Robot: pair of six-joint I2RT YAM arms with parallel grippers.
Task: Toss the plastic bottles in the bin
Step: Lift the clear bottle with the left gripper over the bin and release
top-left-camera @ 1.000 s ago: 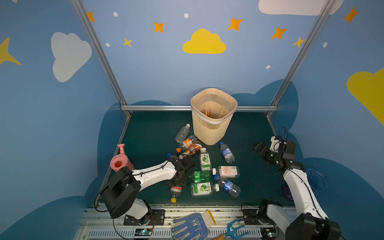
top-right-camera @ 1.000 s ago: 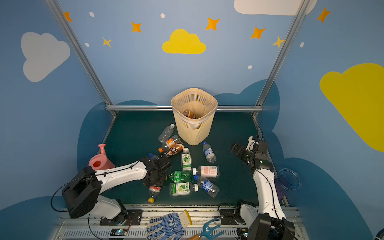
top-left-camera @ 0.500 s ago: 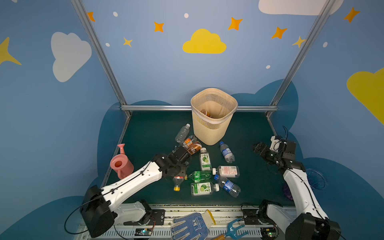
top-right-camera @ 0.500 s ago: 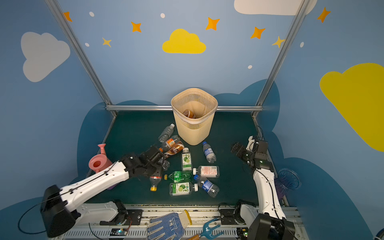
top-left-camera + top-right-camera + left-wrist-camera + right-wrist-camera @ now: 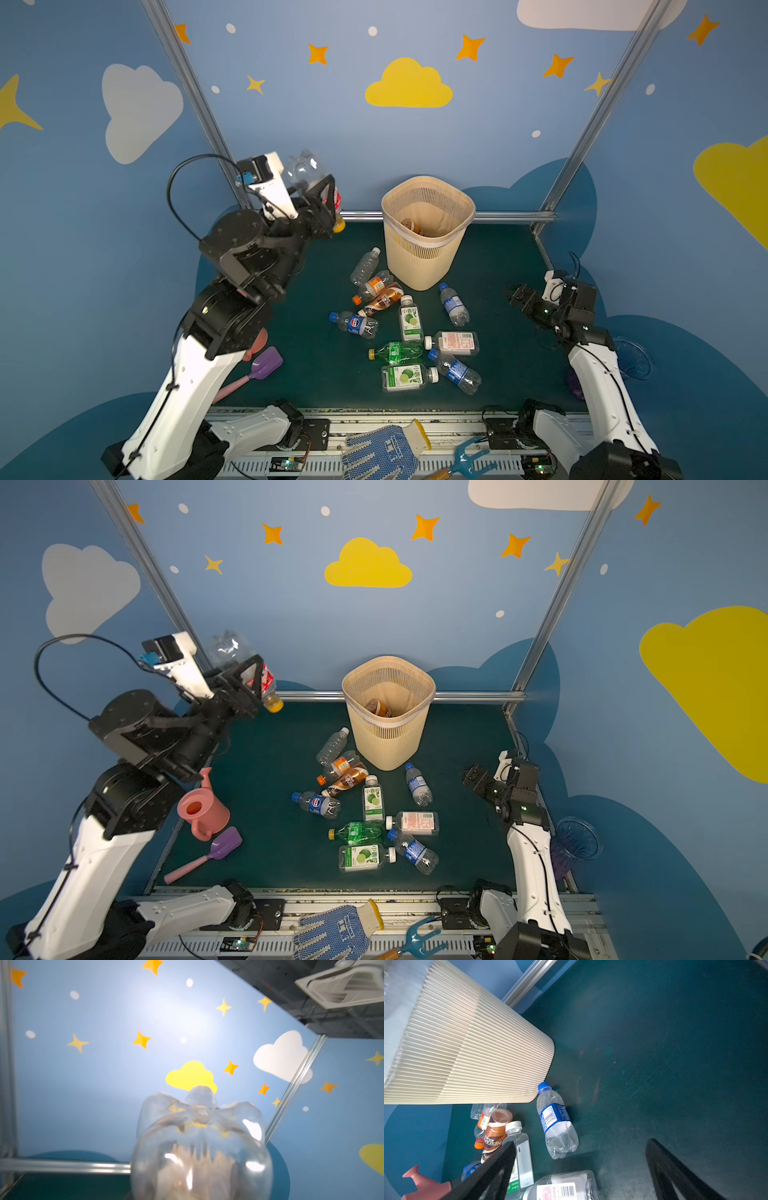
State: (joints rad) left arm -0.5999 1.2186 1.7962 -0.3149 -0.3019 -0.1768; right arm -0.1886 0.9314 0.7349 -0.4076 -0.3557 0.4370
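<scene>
Dark green mat (image 5: 316,382), and we see our left gripper (image 5: 327,196) clamped on one clear red-labelled yellow-capped plastic bottle (image 5: 304,168), upper left of frame, long axis steep, cap pointing down. Ten plastic bottles (image 5: 409,319) lie before one tall beige slatted bin (image 5: 419,259), one brown bottle (image 5: 411,226) inside. Right gripper (image 5: 516,297) gapes wide, empty.

"NESCAFE" stands upside down on the brown-wrapped bottle (image 5: 493,1138). Barcodes show on the blue-labelled bottle (image 5: 553,1115) and the clear square bottle (image 5: 562,1188), but their digits are too small to read.
</scene>
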